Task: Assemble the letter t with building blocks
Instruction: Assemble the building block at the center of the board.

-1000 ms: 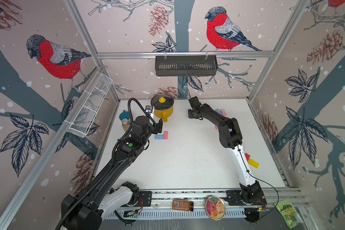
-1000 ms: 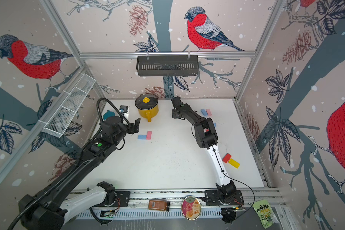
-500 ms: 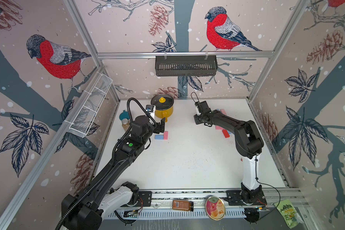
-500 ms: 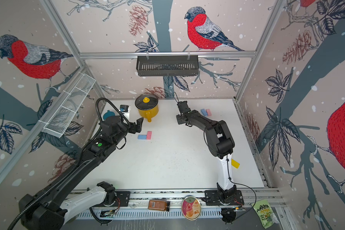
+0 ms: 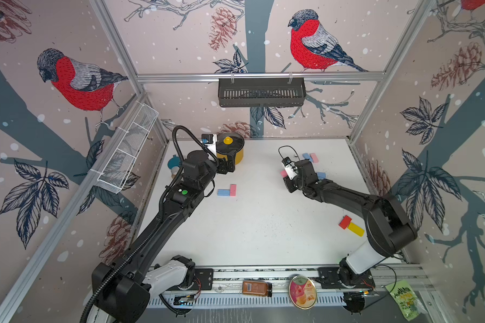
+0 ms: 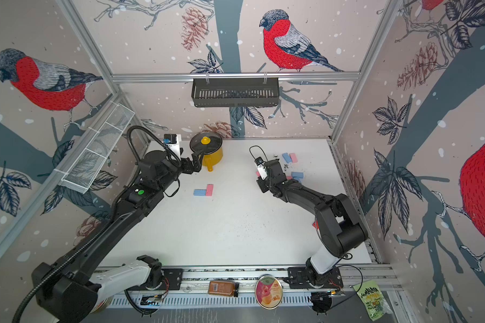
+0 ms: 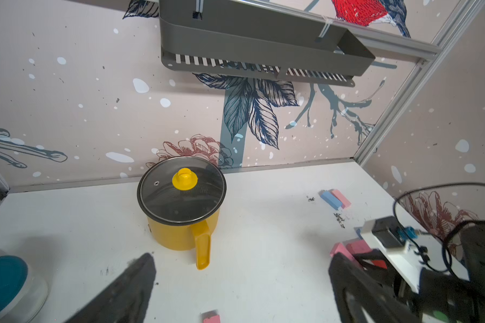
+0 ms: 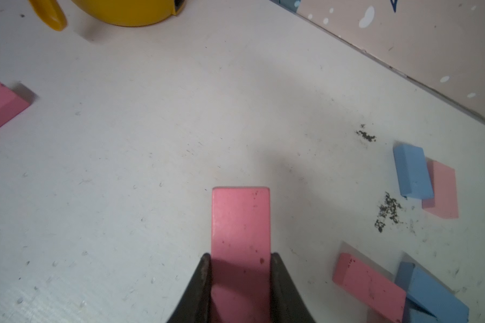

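The right arm has swung back from the far wall, and the right claw (image 8: 240,257) now carries a pink block (image 8: 240,221).
The claw's narrow-set fingers pinch that block above the surface (image 5: 263,237), about 1 o'clock from its middle. A loose pair (image 5: 310,157), blue and pink, lies beyond it. A blue block (image 5: 223,192) and a second pink one (image 5: 233,190) touch in an L at 10 o'clock. A red block (image 5: 345,222) and a yellow block (image 5: 355,229) sit at 4 o'clock. The left claw (image 5: 227,167), spread wide and holding nothing, hovers beside the yellow pot (image 5: 233,149) at 11 o'clock.
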